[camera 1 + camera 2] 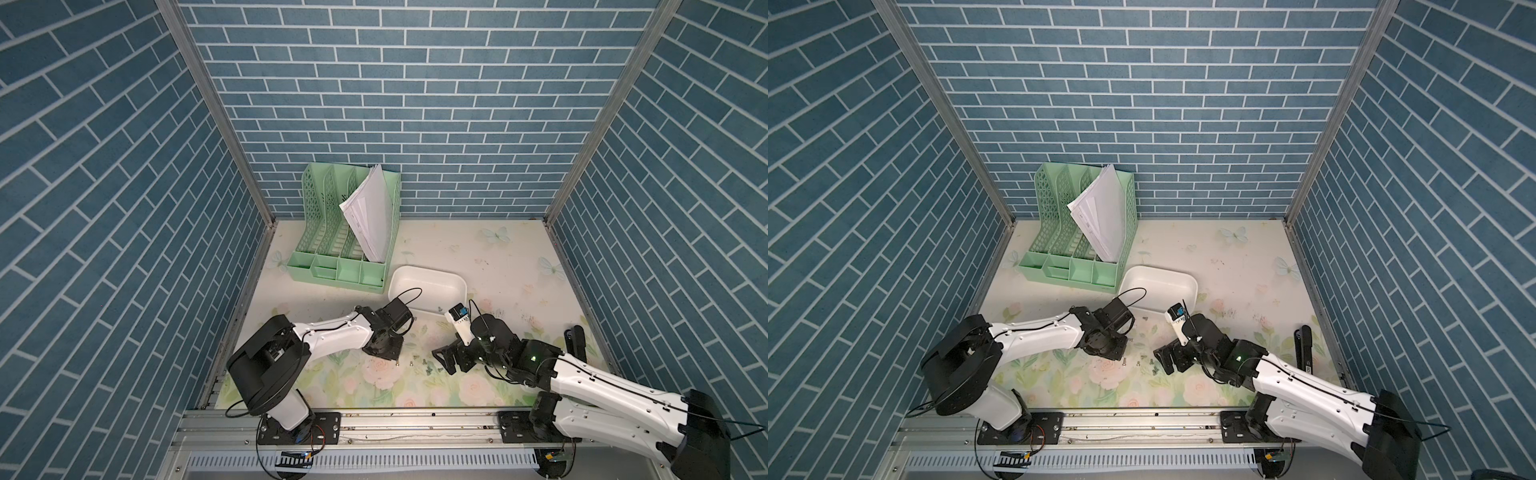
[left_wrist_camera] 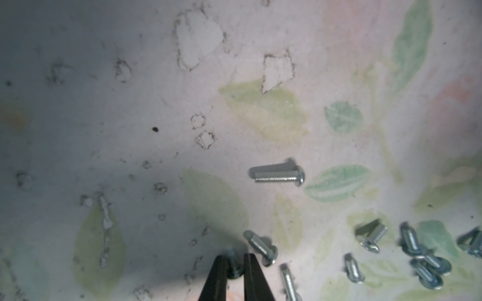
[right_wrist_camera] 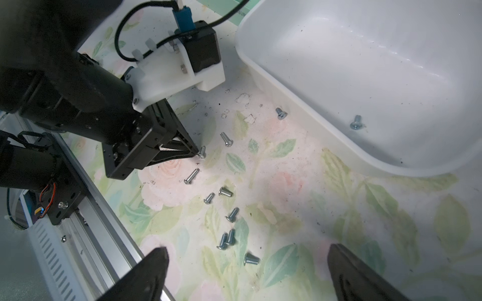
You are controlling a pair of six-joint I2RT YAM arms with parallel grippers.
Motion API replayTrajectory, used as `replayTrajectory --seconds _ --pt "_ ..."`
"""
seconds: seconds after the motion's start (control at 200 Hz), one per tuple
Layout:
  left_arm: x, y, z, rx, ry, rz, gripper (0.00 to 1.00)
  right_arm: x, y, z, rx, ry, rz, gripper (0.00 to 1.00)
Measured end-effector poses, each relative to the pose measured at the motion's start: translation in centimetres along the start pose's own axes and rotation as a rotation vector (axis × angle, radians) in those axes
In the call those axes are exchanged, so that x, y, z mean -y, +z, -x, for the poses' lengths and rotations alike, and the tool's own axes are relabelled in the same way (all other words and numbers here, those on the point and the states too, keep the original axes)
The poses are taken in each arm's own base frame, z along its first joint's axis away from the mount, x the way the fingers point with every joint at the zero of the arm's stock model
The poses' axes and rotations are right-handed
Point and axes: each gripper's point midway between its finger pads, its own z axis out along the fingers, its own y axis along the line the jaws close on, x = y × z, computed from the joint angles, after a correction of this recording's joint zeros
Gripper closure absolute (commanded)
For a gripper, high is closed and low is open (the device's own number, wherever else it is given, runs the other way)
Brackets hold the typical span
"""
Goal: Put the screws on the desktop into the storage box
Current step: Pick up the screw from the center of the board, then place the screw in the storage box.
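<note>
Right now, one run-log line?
left pincer: shut on screw | right pincer: open | storage box: lone screw inside | desktop: loose screws

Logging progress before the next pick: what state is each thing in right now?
Left hand: closed, pinching one screw.
Right hand: open, empty.
Storage box: upright, another screw inside.
Remaining screws: loose on the desktop.
File rack: upright, papers leaning inside.

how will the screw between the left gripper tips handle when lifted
Shiny metal screw: probably stiff and slippery. Tiny in the left gripper, so it may pivot or slip out. Round head and shank: likely rolls if dropped.
</note>
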Motion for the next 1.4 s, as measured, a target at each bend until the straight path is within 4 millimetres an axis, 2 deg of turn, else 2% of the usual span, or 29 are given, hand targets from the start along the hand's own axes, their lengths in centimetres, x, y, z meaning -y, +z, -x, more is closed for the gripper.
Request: replayTrajectory --seconds 0.325,0.65,0.855,1.02,1.095,1.195,1.315,1.35,1.4 --pt "0.1 -0.4 0.2 -0.003 0.004 0.004 0.87 0.6 -0.3 0.3 0.025 0.011 -0.013 0.00" --pt "1.2 -2.5 2.5 0.047 0.021 -0.013 0.88 1.1 -1.0 1.0 0.064 0.023 -0.026 0.00" --pt "2.1 -5.3 6.0 0.123 0.032 -0.033 0.88 1.4 -1.5 1.6 0.095 0.031 -0.034 0.00" --pt "2.7 -8.3 10.6 0.225 0.032 -0.062 0.88 1.5 -1.9 1.9 0.115 0.035 -0.037 0.00" --pt "2.6 -9.0 12.6 0.261 0.029 -0.069 0.88 1.5 -2.0 2.1 0.123 0.037 -0.039 0.00" --pt "2.5 -9.1 14.6 0.281 0.027 -0.069 0.88 1.6 -2.3 2.2 0.132 0.043 -0.040 0.00" --pt "2.2 -8.1 16.1 0.273 0.029 -0.068 0.86 1.7 -2.3 2.2 0.135 0.043 -0.046 0.00" --pt "2.2 -7.8 16.4 0.269 0.030 -0.069 0.81 1.7 -2.3 2.2 0.135 0.044 -0.049 0.00" --pt "2.1 -7.5 16.8 0.265 0.033 -0.069 0.67 1.8 -2.3 2.2 0.134 0.045 -0.054 0.00"
